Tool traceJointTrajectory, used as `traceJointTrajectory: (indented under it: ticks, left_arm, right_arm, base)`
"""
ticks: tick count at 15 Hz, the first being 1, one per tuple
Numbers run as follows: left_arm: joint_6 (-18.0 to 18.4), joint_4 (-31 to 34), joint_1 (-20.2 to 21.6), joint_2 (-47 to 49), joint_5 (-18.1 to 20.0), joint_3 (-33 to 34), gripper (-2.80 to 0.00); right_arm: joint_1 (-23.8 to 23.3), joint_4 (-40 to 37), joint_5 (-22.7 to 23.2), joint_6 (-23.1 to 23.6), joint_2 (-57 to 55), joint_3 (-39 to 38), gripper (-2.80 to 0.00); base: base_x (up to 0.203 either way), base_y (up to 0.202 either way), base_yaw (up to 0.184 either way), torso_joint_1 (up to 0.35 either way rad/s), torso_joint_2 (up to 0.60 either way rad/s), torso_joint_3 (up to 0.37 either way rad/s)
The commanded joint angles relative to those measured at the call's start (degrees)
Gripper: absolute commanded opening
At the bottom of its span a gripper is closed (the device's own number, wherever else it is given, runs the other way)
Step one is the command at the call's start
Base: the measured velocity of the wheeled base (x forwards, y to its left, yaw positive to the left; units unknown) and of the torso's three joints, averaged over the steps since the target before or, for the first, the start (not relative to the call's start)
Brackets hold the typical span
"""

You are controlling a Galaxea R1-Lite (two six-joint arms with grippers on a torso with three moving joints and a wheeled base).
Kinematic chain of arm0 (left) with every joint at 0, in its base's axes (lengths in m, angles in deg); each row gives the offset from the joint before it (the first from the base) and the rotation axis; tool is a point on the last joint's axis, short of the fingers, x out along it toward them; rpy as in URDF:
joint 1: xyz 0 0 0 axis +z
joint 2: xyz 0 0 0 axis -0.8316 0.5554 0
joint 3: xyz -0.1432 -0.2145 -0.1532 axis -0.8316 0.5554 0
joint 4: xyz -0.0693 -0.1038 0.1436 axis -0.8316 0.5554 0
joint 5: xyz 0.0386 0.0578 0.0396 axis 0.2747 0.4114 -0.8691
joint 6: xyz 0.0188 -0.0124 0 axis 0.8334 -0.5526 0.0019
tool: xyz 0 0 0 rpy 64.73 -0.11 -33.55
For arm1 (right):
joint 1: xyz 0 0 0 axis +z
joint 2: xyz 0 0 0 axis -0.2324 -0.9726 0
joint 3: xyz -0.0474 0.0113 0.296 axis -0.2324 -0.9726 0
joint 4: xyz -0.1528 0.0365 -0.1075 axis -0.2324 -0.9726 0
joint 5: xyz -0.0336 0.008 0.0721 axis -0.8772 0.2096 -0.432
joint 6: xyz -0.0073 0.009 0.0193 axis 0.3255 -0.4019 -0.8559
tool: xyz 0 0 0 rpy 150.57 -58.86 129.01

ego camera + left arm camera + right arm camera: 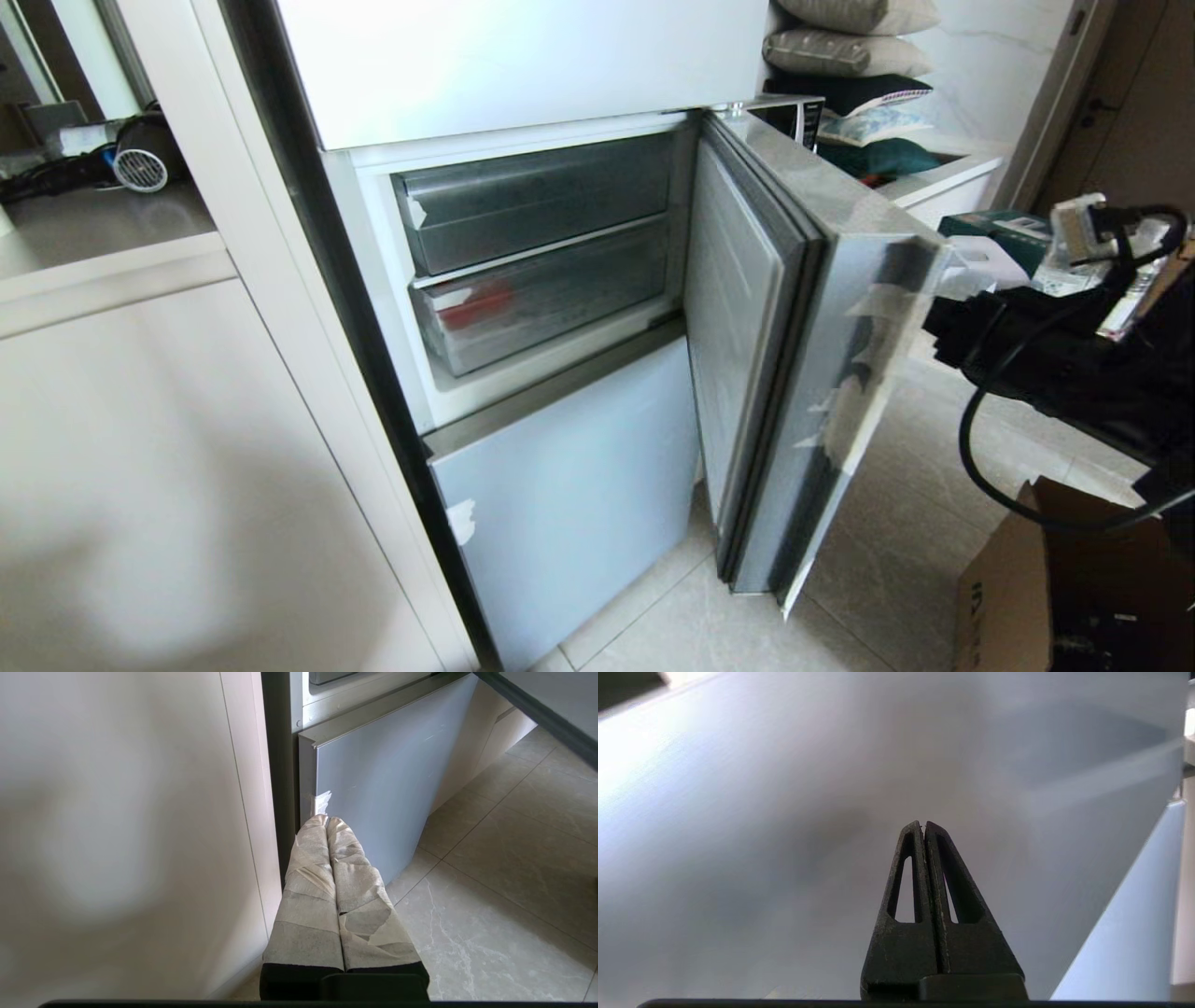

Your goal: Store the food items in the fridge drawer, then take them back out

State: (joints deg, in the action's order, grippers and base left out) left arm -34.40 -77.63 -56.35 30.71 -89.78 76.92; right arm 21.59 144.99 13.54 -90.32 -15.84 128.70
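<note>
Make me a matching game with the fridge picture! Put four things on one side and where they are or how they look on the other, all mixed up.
Things:
1. bright red food item
2. grey fridge door with white tape scraps
3. brown cardboard box
4. black right gripper

Places or states:
A. on the tiled floor, at the right
B. fingers pressed together, holding nothing
C. inside the lower clear frosted fridge drawer
D. swung open

Pairs: 1-C, 2-D, 3-A, 4-B
</note>
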Motion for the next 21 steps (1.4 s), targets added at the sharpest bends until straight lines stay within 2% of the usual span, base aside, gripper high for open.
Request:
traceJointTrajectory:
  ticks: [1,4,7,10,13,15,19,21]
  left_arm:
    - [0.0,0.0,0.0,0.1,0.0,0.0,-2.8]
    - [0.0,0.0,0.0,0.1,0.0,0.0,-2.8]
    - [0.0,0.0,0.0,0.1,0.0,0.0,-2.8]
    - [0.0,0.0,0.0,0.1,0.0,0.0,-2.8]
    - [0.0,0.0,0.0,0.1,0.0,0.0,-2.8]
    - [0.0,0.0,0.0,0.1,0.0,0.0,-2.8]
    - [0.0,0.0,0.0,0.1,0.0,0.0,-2.8]
    - [0.0,0.0,0.0,0.1,0.0,0.0,-2.8]
  right_arm:
    - [4.7,-1.4,-4.8,0.2,-5.0,5.7,-2.8]
    - [11.0,-5.4,-10.7,3.3,-12.1,14.2,-2.8]
    - [15.5,-5.9,-11.2,3.9,-19.1,22.7,-2.8]
    - [17.5,-6.0,-9.5,4.0,-27.1,31.9,-2.8]
    - [17.9,-6.0,-5.6,4.3,-35.5,44.0,-2.8]
    - [18.2,-6.7,-4.7,4.4,-40.8,53.1,-2.8]
    - [18.9,-12.7,-4.1,4.6,-48.7,67.9,-2.8]
    - [19.4,-14.7,-3.6,4.6,-51.1,71.5,-2.8]
  base:
    - [0.0,0.0,0.0,0.0,0.0,0.0]
    - [0.0,0.0,0.0,0.0,0.0,0.0]
    - [0.0,0.0,0.0,0.0,0.0,0.0]
    - [0.0,0.0,0.0,0.0,0.0,0.0]
    - [0.0,0.0,0.0,0.0,0.0,0.0]
    - [0.0,0.0,0.0,0.0,0.0,0.0]
    - [0.0,0.0,0.0,0.0,0.0,0.0]
    - [0.0,0.0,0.0,0.0,0.0,0.0]
